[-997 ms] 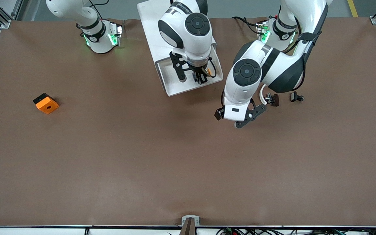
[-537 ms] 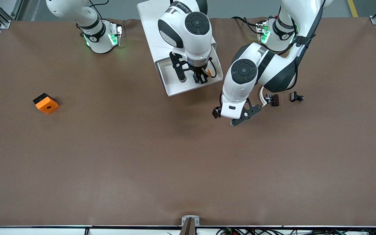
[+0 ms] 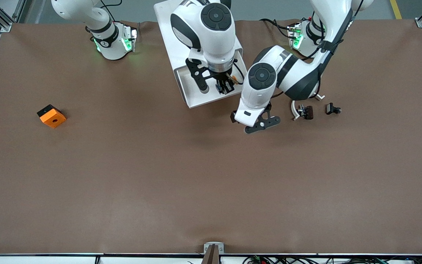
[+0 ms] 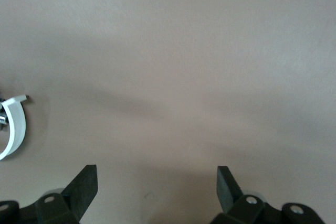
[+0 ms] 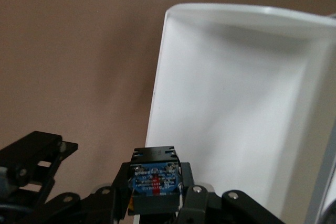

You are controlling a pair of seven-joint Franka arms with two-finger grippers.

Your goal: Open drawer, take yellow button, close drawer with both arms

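Observation:
The top drawer [image 3: 195, 99] stands pulled out of the white cabinet [image 3: 167, 25]; its tray also shows in the right wrist view [image 5: 236, 103]. My right gripper [image 3: 223, 88] hangs over the open tray, shut on the button [image 5: 156, 178], whose black body and bluish base show between the fingers [image 5: 193, 192]. An orange bit of it [image 3: 235, 78] shows beside the hand. My left gripper [image 3: 257, 125] is open and empty over bare table beside the drawer's front corner, toward the left arm's end. Its own view shows the spread fingers [image 4: 84, 184] above the brown mat.
An orange square block [image 3: 51, 116] lies toward the right arm's end. Two small black clips [image 3: 306, 111] [image 3: 332, 109] and a white curved piece [image 3: 293, 110], which also shows in the left wrist view [image 4: 14, 127], lie toward the left arm's end.
My left arm has swung its open gripper toward the drawer and away from the front camera. My right gripper has risen a little over the tray with the button.

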